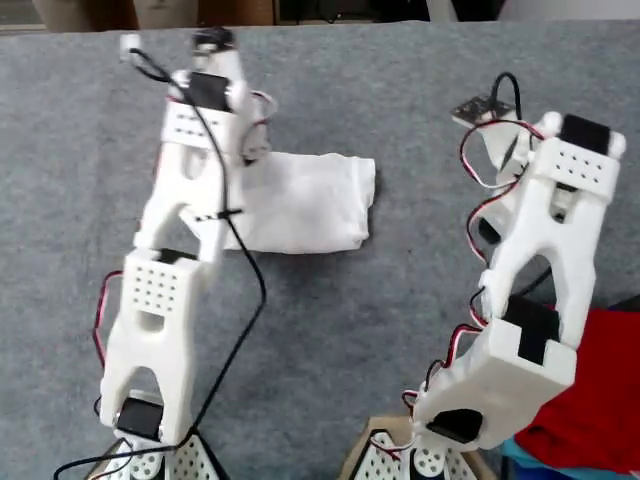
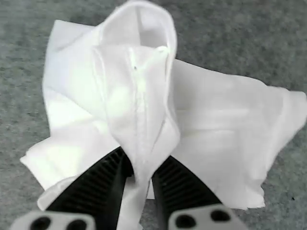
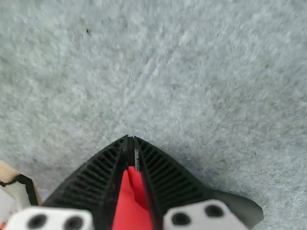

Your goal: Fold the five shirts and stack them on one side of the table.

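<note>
A white shirt (image 1: 305,205) lies crumpled and partly folded on the grey table, left of centre. My left arm (image 1: 195,150) stands over its left end. In the left wrist view my left gripper (image 2: 140,165) is shut on a raised fold of the white shirt (image 2: 220,124), with the cloth pinched between the black fingers (image 2: 103,184). A red shirt (image 1: 600,390) lies bunched at the table's near right corner beside my right arm (image 1: 550,220). My right gripper (image 3: 131,140) is shut above bare felt, and a strip of red (image 3: 128,201) shows behind its fingers.
The grey felt table (image 1: 400,90) is bare at the back and in the middle. A bit of blue cloth (image 1: 530,462) peeks out under the red shirt at the front edge. Cables (image 1: 245,300) trail from both arms.
</note>
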### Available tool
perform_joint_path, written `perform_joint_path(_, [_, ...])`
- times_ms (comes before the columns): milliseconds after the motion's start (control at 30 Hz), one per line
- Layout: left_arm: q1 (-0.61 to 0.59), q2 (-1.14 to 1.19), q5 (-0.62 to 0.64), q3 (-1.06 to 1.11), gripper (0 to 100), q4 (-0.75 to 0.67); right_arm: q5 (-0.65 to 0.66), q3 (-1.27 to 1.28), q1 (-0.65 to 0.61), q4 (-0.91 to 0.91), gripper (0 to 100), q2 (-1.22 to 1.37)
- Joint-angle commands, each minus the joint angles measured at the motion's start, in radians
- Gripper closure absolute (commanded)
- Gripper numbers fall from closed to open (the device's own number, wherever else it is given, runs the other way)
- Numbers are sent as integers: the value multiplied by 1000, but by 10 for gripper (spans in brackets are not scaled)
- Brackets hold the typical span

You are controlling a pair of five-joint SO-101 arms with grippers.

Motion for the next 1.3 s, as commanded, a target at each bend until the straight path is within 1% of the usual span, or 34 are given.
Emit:
perform_joint_path(0, [89, -73, 8, -31, 982, 11, 46, 15, 70, -21, 991, -73])
perform_joint_path(233, [196, -73, 9, -83, 982, 11, 95, 21, 154, -20, 991, -73])
perform_joint_path(467, [265, -64, 9, -126, 982, 9, 106, 21, 176, -21, 991, -73])
perform_joint_path(567, [276, -62, 34, -117, 982, -15, 106, 21, 176, -21, 991, -73])
perform_joint_path(667, [275, -62, 72, -94, 982, -78, 104, 21, 176, -20, 991, -73])
perform_joint_path(900, [276, -62, 72, 63, 982, -218, 103, 22, 176, -14, 991, -73])
perform_joint_path(1100, [278, -62, 72, 97, 981, -249, 101, 22, 176, -14, 991, -73])
perform_joint_path(1133, [278, -62, 68, 98, 976, -250, 101, 22, 176, -12, 991, -73])
perform_joint_path(1167, [278, -62, 66, 98, 950, -249, 101, 22, 176, -12, 991, -73])
perform_joint_path(1267, [278, -62, 86, 98, 812, -232, 101, 39, 173, -12, 991, -73])
